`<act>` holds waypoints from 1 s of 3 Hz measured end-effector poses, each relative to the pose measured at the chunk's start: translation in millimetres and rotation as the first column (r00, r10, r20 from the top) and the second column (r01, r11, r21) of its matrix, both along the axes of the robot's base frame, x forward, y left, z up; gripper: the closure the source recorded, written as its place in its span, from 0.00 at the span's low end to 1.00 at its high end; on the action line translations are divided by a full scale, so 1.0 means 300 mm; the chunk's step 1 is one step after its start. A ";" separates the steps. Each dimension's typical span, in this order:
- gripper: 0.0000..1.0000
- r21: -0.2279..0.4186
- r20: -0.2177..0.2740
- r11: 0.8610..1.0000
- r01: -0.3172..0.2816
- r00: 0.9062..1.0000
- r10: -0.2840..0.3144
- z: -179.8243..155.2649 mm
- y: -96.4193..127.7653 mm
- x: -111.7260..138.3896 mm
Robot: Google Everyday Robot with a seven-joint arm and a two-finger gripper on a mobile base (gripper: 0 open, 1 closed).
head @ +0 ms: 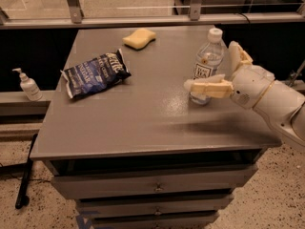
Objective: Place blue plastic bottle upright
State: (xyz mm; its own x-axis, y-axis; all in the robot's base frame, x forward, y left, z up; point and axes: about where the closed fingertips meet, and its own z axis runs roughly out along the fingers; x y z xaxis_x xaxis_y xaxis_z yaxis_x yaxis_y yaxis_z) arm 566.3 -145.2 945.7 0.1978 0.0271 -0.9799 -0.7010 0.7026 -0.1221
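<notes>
Claw (211, 67) fingers are spread wide on either side of the blue plastic bottle (208, 63), gripping nothing. One cream-coloured finger (209, 87) reaches across the front of the bottle's lower part, its tip pointing toward the desk's left edge. Whether it touches the plastic cannot be told. The other finger (237, 56) angles up behind and to the right of the bottle, with a clear gap between them.

The bottle stands upright on the desk (143, 118) with its white cap on top and its pale label facing forward. It is near the right edge, about midway between the front and back edges. The white arm (281, 104) comes in over the front right corner of the desk.

A dark blue snack bag (93, 74) lies flat toward the left edge, well apart from the bottle. A yellow sponge (139, 37) rests near the back edge, roughly at the middle of it. Off the desk, on a ledge beyond the left edge, a small white pump dispenser (27, 86) stands upright. Grey drawers (155, 187) with small handles sit below the front edge.
</notes>
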 end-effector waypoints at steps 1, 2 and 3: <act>0.00 -0.057 -0.047 0.998 0.009 0.999 -0.011 -0.024 -0.070 -0.031; 0.00 -0.151 -0.138 0.988 0.018 0.990 -0.039 -0.074 -0.215 -0.100; 0.00 -0.165 -0.164 0.986 -0.011 0.986 -0.017 -0.108 -0.216 -0.120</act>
